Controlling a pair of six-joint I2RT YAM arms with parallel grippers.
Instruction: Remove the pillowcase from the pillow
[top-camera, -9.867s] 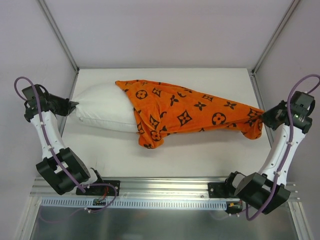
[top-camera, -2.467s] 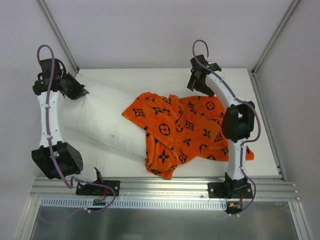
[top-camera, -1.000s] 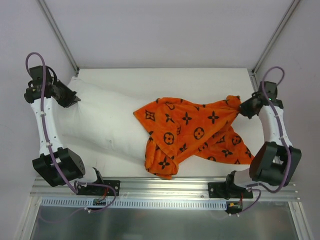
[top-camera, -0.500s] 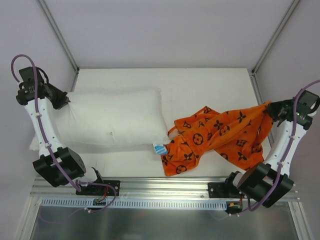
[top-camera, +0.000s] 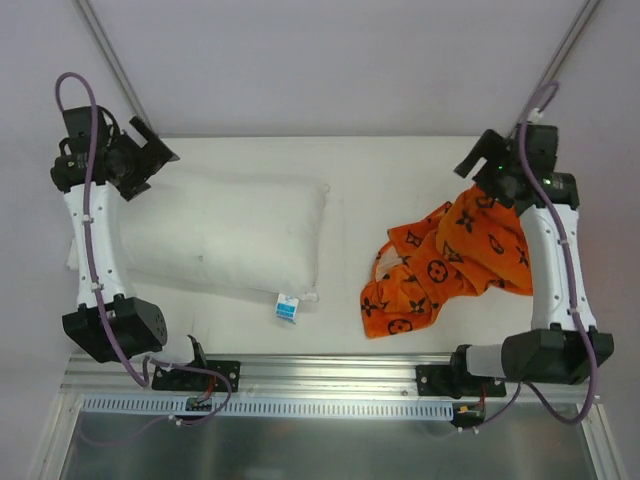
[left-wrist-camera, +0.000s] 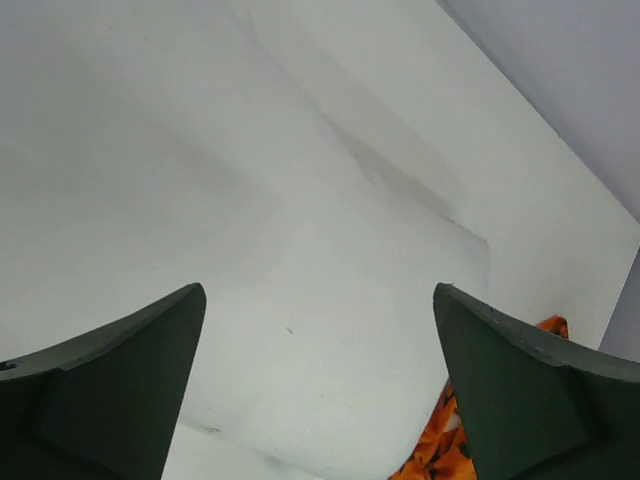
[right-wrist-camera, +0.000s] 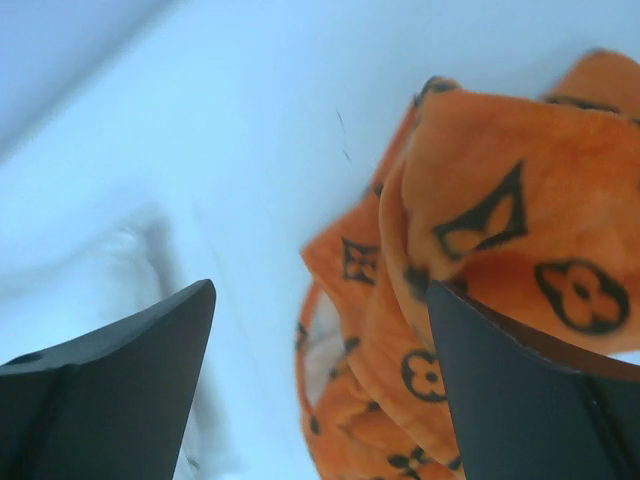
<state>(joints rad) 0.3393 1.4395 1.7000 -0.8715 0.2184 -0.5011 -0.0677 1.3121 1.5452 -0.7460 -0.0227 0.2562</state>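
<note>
On the white tabletop between pale walls, the plump white rectangular pillow is lying bare at left, well apart from the crumpled bright orange monogram-printed fabric pillowcase at right. Both are looking light and floppy, best pinched at a corner; the left gripper and right gripper are hovering raised above them, jaws spread, holding nothing.

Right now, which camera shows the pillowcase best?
The top external view: almost the whole pillowcase shows there, lying crumpled and clear of the pillow. The right wrist view gives a close but blurred part of it. The left wrist view catches only an orange sliver at its bottom edge.
</note>
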